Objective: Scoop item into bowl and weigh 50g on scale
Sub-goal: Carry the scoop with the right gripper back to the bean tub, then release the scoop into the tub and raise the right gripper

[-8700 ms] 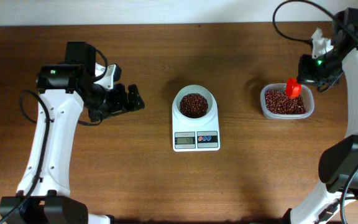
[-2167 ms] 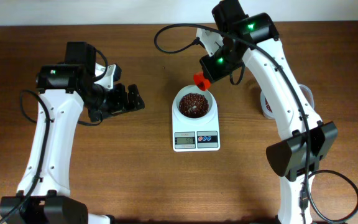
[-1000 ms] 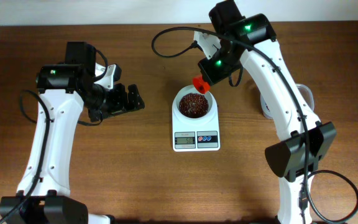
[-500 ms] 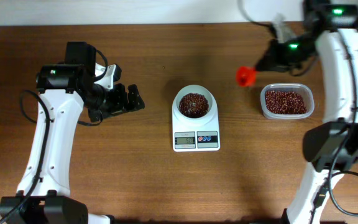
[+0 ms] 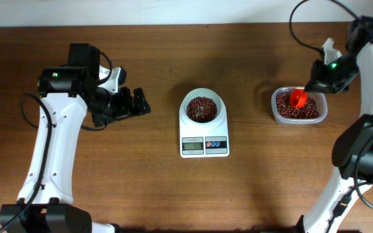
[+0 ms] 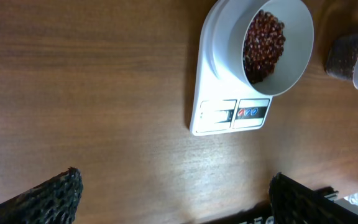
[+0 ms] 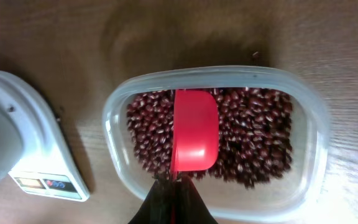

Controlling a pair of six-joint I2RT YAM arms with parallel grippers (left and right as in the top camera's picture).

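The white bowl (image 5: 203, 109) stands on the white scale (image 5: 204, 145) at the table's centre and holds a heap of red-brown beans (image 5: 201, 107); both also show in the left wrist view (image 6: 278, 43). More beans (image 5: 300, 109) fill the clear tub (image 5: 298, 106) at the right. My right gripper (image 5: 316, 85) is shut on the handle of a red scoop (image 7: 194, 129), which hangs empty over the tub's beans (image 7: 253, 137). My left gripper (image 5: 136, 103) is open and empty, left of the scale.
The scale's display and buttons (image 6: 234, 113) face the front edge. The scale's corner shows left of the tub in the right wrist view (image 7: 23, 149). Bare wooden table (image 5: 173, 188) lies around the scale.
My right arm has carried the red scoop from above the bowl back to the right and down over the tub. The left arm has not moved.
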